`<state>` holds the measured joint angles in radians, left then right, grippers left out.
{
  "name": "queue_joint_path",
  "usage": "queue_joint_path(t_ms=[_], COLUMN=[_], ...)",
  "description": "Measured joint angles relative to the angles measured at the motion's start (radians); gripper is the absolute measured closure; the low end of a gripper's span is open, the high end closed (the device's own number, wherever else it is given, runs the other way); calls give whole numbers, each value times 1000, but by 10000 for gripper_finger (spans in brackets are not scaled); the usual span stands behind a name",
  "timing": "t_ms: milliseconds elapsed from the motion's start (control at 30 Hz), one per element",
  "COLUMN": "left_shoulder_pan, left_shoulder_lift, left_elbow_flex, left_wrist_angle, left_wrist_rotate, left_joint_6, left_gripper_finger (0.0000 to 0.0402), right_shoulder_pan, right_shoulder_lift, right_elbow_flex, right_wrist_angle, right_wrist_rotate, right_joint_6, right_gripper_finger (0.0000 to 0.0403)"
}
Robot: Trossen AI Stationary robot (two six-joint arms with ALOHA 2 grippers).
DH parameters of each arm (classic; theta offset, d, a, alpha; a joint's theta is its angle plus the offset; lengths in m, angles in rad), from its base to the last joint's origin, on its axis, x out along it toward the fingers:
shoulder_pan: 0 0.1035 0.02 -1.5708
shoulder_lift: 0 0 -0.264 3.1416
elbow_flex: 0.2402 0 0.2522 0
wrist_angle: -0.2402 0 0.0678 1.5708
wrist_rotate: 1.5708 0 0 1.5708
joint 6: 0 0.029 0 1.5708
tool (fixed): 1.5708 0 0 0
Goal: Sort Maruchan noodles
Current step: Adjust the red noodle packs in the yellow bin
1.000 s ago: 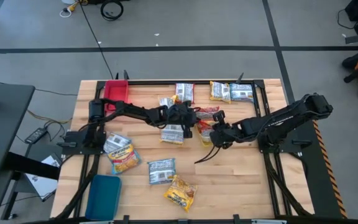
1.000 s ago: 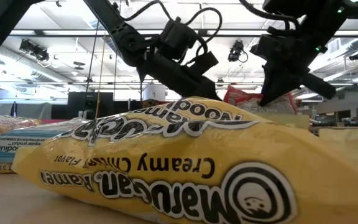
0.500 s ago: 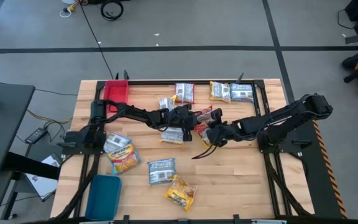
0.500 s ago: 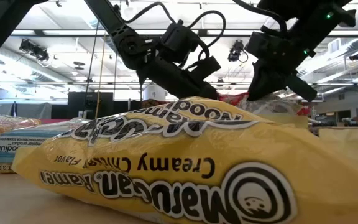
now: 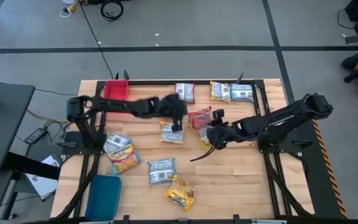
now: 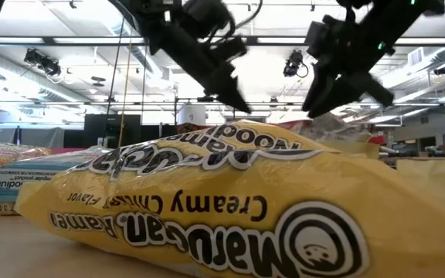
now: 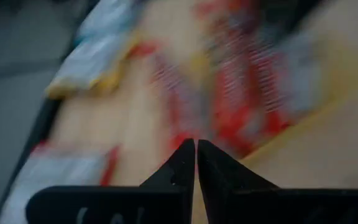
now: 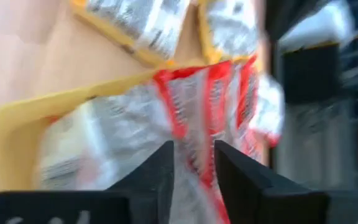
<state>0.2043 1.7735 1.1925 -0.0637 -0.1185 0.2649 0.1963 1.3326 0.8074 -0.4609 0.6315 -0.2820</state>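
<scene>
A red-edged Maruchan packet lies mid-table partly on a yellow-edged one. My right gripper hovers over it, fingers apart, with the packet showing through the gap. My left gripper is raised above the table left of that packet. It is shut and holds nothing. Another yellow-edged packet lies flat just below it. In the low view both grippers hang above a big yellow packet. My right gripper stands open over the red-edged packet, coming at it on a downward slant from the table's right. Whether a fingertip touches the packet I cannot tell.
Three packets lie along the far edge. More packets lie at the near left and near middle. A red tray stands far left and a blue tray near left.
My left gripper has risen and drawn back toward the table's left, staying shut. My right gripper has opened and turned a little about its own axis. The red-edged packet, earlier raised between the two grippers, has sunk lower.
</scene>
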Motion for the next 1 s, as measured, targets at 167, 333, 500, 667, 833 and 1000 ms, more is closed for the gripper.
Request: queue_joint_path(t_ms=[167, 333, 500, 667, 833, 1000], left_shoulder_pan=[131, 170, 117, 59, 28, 31], left_shoulder_lift=[47, 174, 261, 277, 277, 277], left_elbow_flex=[2, -1, -2, -1, -1, -1], left_wrist_angle=[69, 210, 314, 354, 374, 379], left_wrist_rotate=[23, 162, 228, 227, 215, 200], left_joint_6=[-77, -123, -126, -130, -156, -182], left_gripper_finger=[377, 377, 377, 377, 377, 377], right_shoulder_pan=[1, 2, -25, -71, -95, -81], right_shoulder_lift=[0, 1, 16, 66, 158, 190], right_elbow_flex=[161, 173, 88, 28, 2, -2], right_wrist_angle=[-345, -475, -422, -305, -193, -120], right_wrist_rotate=[-165, -342, -350, -392, -337, -118], right_joint_6=[324, 522, 577, 529, 445, 440], right_gripper_finger=[258, 261, 263, 263, 263, 264])
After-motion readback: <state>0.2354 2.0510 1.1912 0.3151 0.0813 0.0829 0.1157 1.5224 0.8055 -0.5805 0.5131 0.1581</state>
